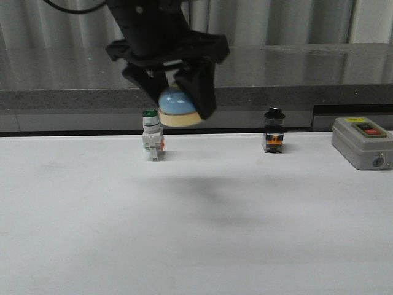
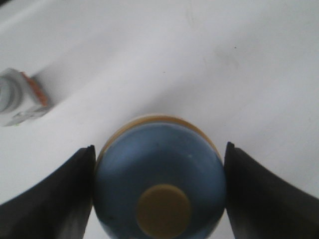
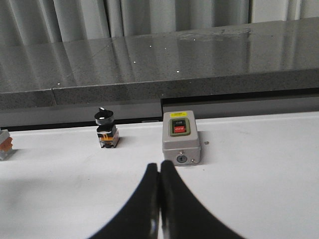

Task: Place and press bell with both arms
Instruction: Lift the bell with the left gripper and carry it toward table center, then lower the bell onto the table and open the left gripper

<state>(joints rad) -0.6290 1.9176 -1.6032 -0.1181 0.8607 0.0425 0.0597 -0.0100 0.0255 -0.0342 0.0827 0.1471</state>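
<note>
Left gripper clenched on light-blue dome bell, held above white table | right gripper closed, empty | risk: bell tipped if released high

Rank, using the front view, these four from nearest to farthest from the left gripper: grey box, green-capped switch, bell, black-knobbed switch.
1. Bell, held in the left gripper above the table.
2. Green-capped switch, just below, to its left.
3. Black-knobbed switch, off to the right.
4. Grey box, far right edge.
</note>
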